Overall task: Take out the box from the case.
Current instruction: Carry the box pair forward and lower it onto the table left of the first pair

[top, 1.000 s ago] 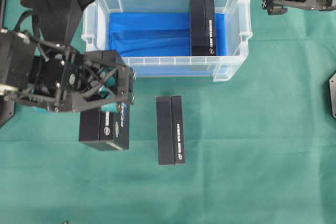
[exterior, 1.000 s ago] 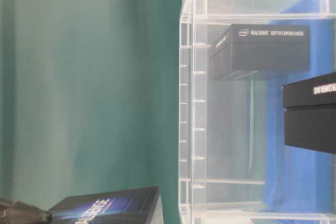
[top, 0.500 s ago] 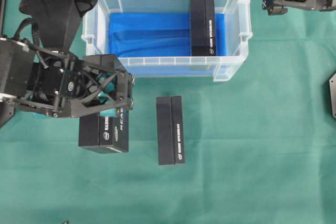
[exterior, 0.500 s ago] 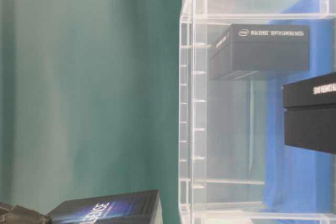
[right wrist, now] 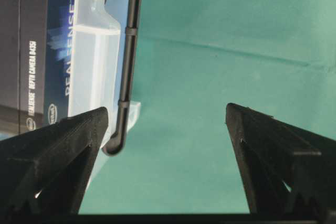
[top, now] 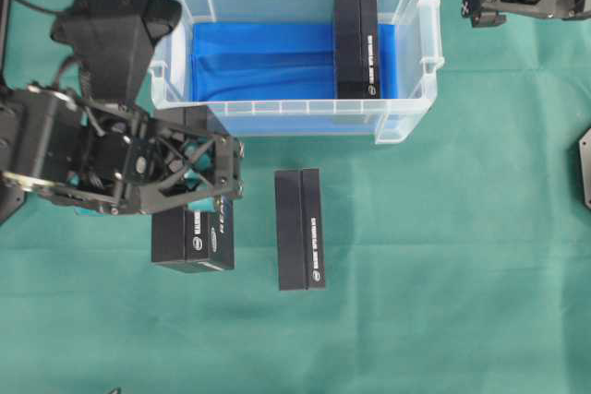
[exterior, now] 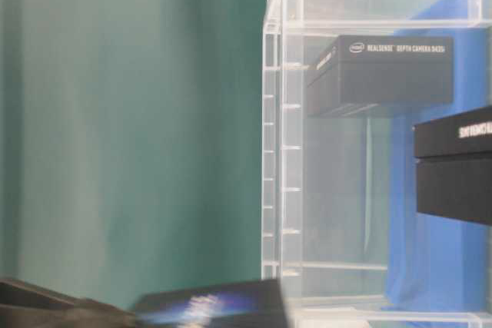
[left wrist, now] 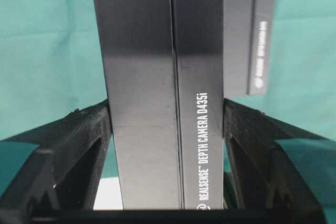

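Green cloth [top: 480, 274] covers the table under the case [top: 406, 122], a clear bin with blue lining, where one black box [top: 355, 43] marked "REALSENSE DEPTH CAMERA D435i" lies. Another box [top: 300, 228] lies outside on the cloth. Left gripper [left wrist: 167, 129] clamps a third box [left wrist: 157, 77], printed "REALSENSE DEPTH CAMERA D435i", outside the case near its front-left corner. Right gripper [right wrist: 167, 124] stands wide apart, holding nothing, beside the case's rim handle.
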